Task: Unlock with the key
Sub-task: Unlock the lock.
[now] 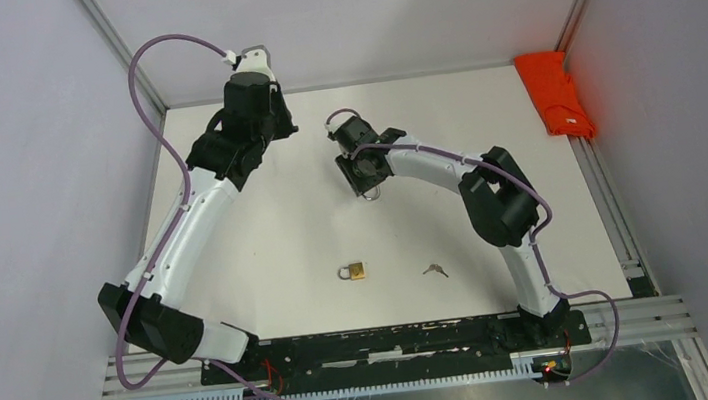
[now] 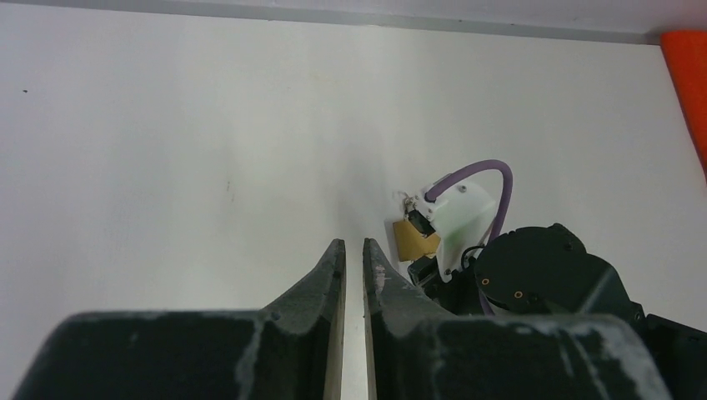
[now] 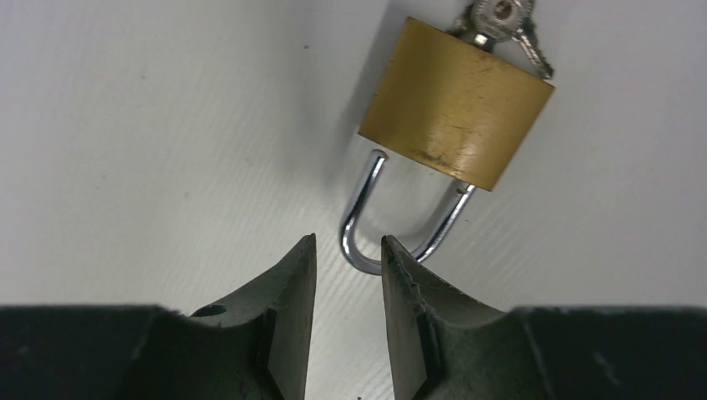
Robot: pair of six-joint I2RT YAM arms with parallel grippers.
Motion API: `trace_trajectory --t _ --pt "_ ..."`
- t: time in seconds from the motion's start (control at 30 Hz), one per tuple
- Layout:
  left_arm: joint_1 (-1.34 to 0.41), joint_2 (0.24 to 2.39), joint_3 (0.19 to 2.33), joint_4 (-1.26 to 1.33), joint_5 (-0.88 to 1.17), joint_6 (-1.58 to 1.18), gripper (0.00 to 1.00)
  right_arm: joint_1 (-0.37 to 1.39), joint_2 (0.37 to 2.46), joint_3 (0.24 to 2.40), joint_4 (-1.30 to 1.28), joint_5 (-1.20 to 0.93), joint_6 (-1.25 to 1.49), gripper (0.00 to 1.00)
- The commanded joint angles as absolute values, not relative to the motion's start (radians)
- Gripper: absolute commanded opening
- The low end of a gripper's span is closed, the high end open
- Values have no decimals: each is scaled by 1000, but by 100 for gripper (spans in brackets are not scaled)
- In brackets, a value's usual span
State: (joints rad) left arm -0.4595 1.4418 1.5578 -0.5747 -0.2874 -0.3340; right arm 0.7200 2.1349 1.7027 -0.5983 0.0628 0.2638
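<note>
The right gripper (image 3: pixel 346 246) has its jaws parted and grips nothing. It stands low over the table (image 1: pixel 284 238), near the middle. The padlock (image 3: pixel 457 100) lies flat just in front of it. The bend of the shackle (image 3: pixel 358 225) comes between the two fingertips, and the right finger (image 3: pixel 404 275) covers a small part of it. One leg of the shackle is out of the brass body and ends beside it. The key (image 3: pixel 500 12) sits in the far end of the body, with other keys on the same ring.

The left gripper (image 2: pixel 354 246) is nearly closed, with only a thin slit, and it is empty. It points across the table at the right wrist, which hides part of the padlock from that side.

A second padlock (image 1: pixel 353 272) and a pair of loose keys (image 1: pixel 435 270) lie near the front edge, well apart from both grippers. An orange cloth (image 1: pixel 554 95) lies at the far right corner.
</note>
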Motion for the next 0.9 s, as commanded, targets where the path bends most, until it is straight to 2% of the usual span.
trace_trajectory --t 0.0,0.5,0.53,0.57,0.63,0.73,0.87 --pt "-456 1408 1549 -540 -304 -349 18 719 2112 1707 -629 152 253 39" --pt "-458 1414 1545 -538 -305 -345 19 719 2203 1720 -621 87 264 38" --pt "-457 1415 1545 -538 -304 -346 19 719 2214 1727 -627 89 264 33" --pt "-457 1415 1545 -538 -301 -345 19 718 2220 1729 -629 94 264 24" --pt "-458 1418 1545 -538 -301 -345 19 719 2221 1728 -627 117 265 0" --pt "-457 1419 1543 -537 -302 -345 19 711 2166 1676 -583 147 294 0" --pt "-458 1423 1542 -533 -289 -345 19 658 1955 1429 -334 38 381 0"
